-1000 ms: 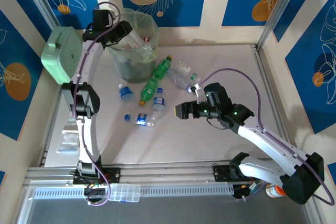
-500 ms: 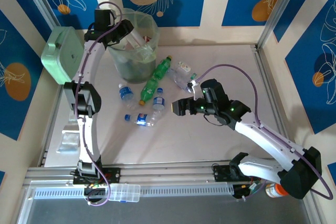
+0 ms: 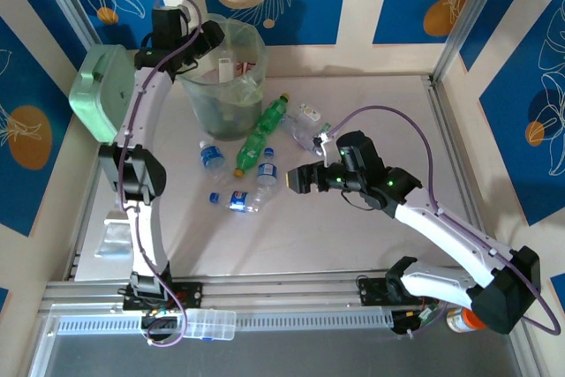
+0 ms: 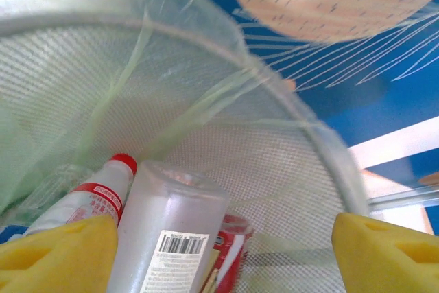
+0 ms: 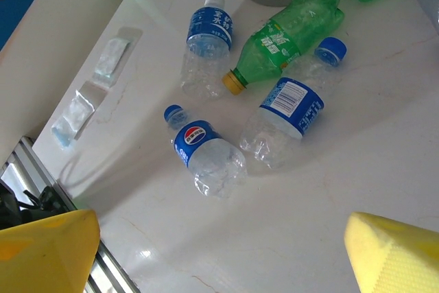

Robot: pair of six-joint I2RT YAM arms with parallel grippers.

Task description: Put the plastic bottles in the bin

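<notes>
While our left gripper (image 3: 213, 44) is spread over the bin (image 3: 261, 52) upper left, our right gripper (image 3: 303, 181), jaws apart, is nearer: plastic bottle (image 3: 265, 174) just left, pointing up-frame

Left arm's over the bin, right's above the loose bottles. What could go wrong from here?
1. The open left gripper hangs over the rim of the bin; pulling back low might catch it and tip it.
2. Near the open right gripper, the green bottle and blue-capped bottle lie close together; grabbing one may roll the other.
</notes>
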